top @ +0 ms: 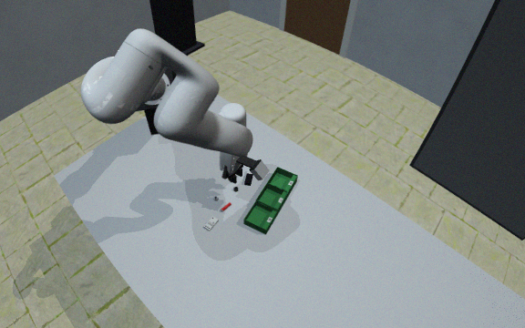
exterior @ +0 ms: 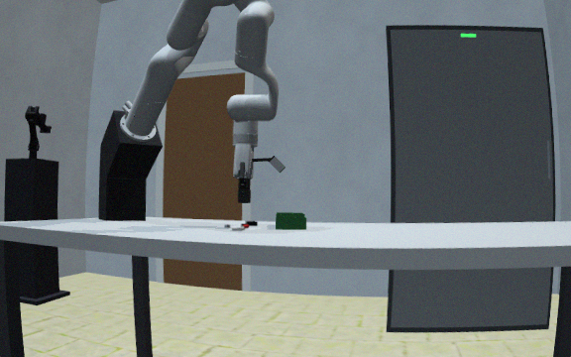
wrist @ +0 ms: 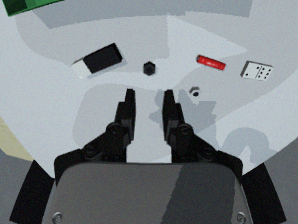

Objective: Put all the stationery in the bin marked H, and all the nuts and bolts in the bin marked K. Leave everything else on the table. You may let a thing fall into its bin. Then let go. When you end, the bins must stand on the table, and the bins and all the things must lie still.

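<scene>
From my feed: grey walls, yellowish tiled floor (top: 344, 105) w/ green grout. Brown door (exterior: 201, 178) at the back, big dark panel (exterior: 469, 174) w/ a green light (exterior: 468, 35) on top. Grey table (exterior: 315, 243) on dark legs — black pedestal (exterior: 30, 223) to its left.
</scene>
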`<control>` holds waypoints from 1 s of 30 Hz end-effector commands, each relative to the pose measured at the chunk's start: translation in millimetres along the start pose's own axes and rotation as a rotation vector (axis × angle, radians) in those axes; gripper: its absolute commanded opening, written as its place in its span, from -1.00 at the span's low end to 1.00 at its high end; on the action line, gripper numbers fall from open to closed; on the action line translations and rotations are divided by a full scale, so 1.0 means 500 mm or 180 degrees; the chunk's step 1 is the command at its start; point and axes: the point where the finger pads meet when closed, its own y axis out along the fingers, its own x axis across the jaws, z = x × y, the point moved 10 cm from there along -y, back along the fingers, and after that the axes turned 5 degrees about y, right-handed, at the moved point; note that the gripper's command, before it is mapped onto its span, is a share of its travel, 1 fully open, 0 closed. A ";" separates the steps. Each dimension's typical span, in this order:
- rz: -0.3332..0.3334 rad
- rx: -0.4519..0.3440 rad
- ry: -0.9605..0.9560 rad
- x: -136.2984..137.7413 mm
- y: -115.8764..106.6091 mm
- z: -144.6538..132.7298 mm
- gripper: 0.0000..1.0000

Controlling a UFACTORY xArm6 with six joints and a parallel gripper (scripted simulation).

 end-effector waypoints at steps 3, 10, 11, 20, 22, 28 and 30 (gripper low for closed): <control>0.0003 0.0004 0.0000 0.000 -0.001 0.001 -0.39; 0.0003 0.0004 0.0000 0.000 0.023 0.001 -0.39; 0.0003 0.0003 0.0000 0.000 0.031 0.001 -0.39; 0.0003 0.0003 0.0000 -0.001 0.087 0.001 -0.39; 0.0003 0.0003 0.0000 -0.001 0.103 0.001 -0.39; 0.0003 0.0003 0.0000 -0.002 0.112 0.002 -0.39; 0.0003 0.0003 0.0000 -0.002 0.112 0.002 -0.39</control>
